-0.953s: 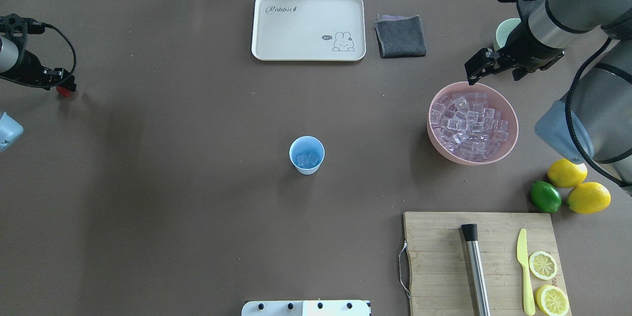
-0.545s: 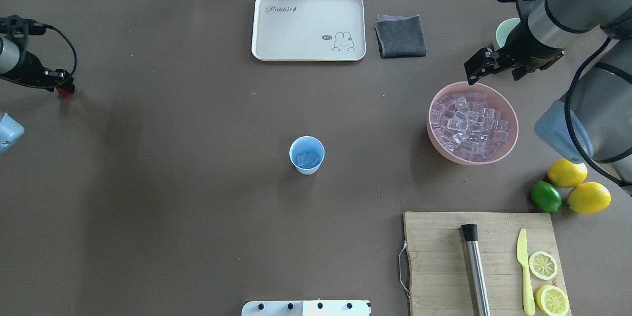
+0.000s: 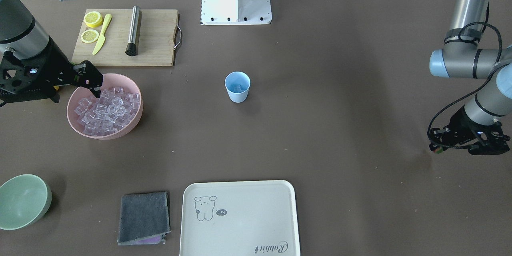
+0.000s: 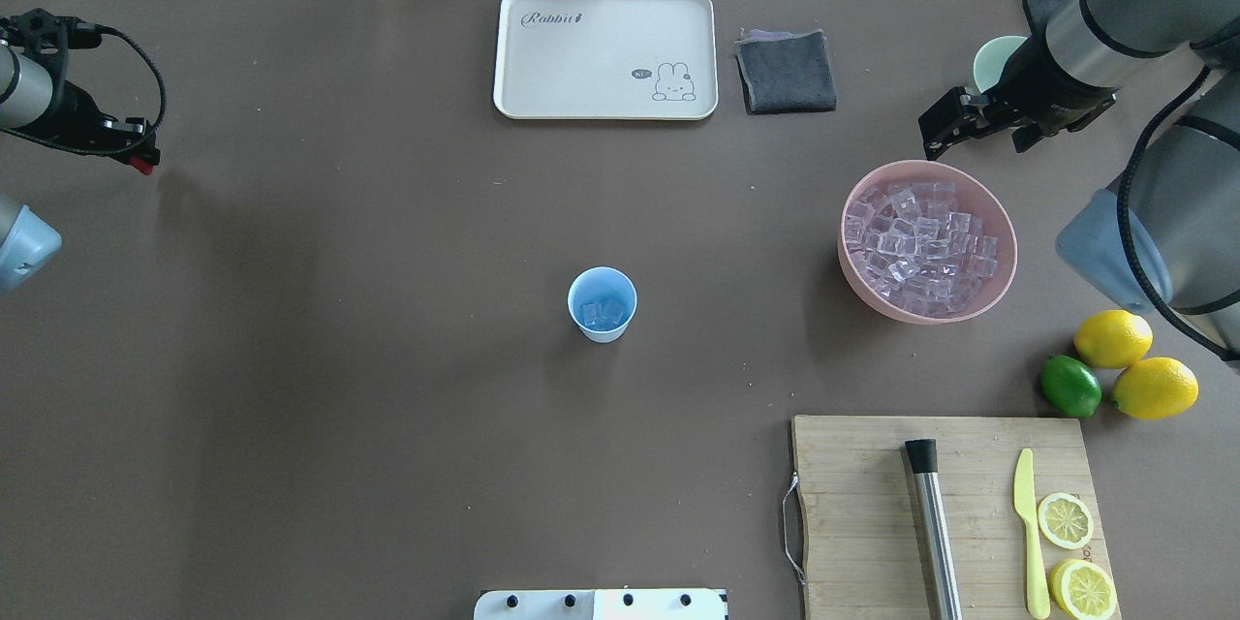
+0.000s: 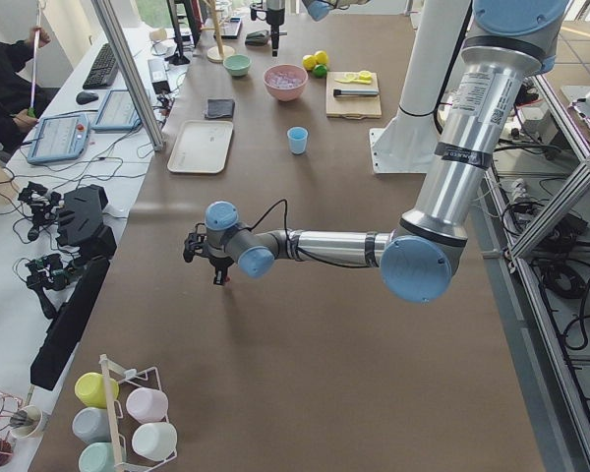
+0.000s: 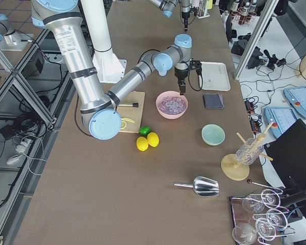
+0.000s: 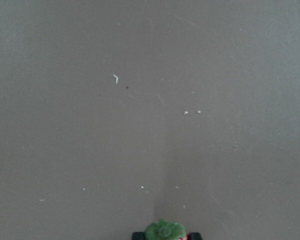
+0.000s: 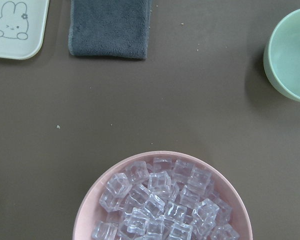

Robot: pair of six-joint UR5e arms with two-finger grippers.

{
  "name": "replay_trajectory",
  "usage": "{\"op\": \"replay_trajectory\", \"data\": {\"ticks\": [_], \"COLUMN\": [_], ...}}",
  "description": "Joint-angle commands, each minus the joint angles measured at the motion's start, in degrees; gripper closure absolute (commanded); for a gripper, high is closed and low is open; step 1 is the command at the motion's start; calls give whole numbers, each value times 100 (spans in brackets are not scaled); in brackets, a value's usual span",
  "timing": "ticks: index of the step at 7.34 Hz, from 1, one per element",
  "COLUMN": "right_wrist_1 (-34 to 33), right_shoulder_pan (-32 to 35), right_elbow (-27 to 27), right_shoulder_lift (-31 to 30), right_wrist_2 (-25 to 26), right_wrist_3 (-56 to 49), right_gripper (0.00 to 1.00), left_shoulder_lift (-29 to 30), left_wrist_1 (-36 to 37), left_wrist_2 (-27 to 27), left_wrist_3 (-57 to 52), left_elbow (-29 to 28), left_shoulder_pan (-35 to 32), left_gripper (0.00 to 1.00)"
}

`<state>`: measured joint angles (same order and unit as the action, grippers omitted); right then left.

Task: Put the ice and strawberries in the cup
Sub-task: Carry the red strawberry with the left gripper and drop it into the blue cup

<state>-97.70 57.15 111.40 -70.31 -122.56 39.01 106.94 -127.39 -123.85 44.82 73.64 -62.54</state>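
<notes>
Upright at the middle of the table [image 4: 387, 358] stands a small light-blue cup [image 4: 602, 303] with a few clear ice cubes [image 4: 603, 313] at its bottom. Many more cubes fill a pink bowl [image 4: 856, 283] well off to the robot's right. At the table's left edge, the left end effector [image 4: 143, 158] is clamped narrowly on a tiny red strawberry [image 7: 165, 231] with a green leafy cap, held above the table and well apart from the cup. The right end effector [image 3: 95, 87] hangs over the pink bowl's rim; how wide it stands cannot be told.
</notes>
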Motion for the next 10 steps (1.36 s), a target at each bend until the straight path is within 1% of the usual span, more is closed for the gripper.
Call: {"op": "replay_trajectory", "data": {"ticks": [1,2,3,4,5,6,7,8,9,10], "right_wrist_1": [-12,5,-12,-4,-4,48,58,66,67,67], "right_shoulder_pan": [173,304,480,595,691,727,754,789,833,850], "right_elbow": [-65,-83,-222,-345,-434,-434,-452,-461,-461,-461], "right_shoulder_lift": [-114,-288,-316,-316,-351,-517,-553,-641,-728,-755], "right_wrist_2": [4,4,4,4,4,12,21,21,21,21], "right_wrist_3": [-418,-594,-988,-1131,-1289,-1395,-1405,-1535,-1702,-1703], "right_gripper": [0,0,0,0,0,0,0,0,0,0], "left_shoulder_lift": [46,150,273,614,1209,1563,1819,2048,2320,2592], "left_wrist_1": [458,747,1507,2455,3099,3228,3238,3238,3238,3220], "left_wrist_2": [-576,-544,-57,557,868,1219,1614,1784,1803,1977], "left_wrist_3": [1372,2337,2904,3188,3721,4179,4366,4403,4516,4518], "left_elbow": [1164,1832,2604,3151,3279,3254,3175,3079,2878,2545], "left_shoulder_pan": [5,466,1019,1607,2048,2601,3007,3219,3291,3335], "left_gripper": [100,100,100,100,100,100,100,100,100,100]}}
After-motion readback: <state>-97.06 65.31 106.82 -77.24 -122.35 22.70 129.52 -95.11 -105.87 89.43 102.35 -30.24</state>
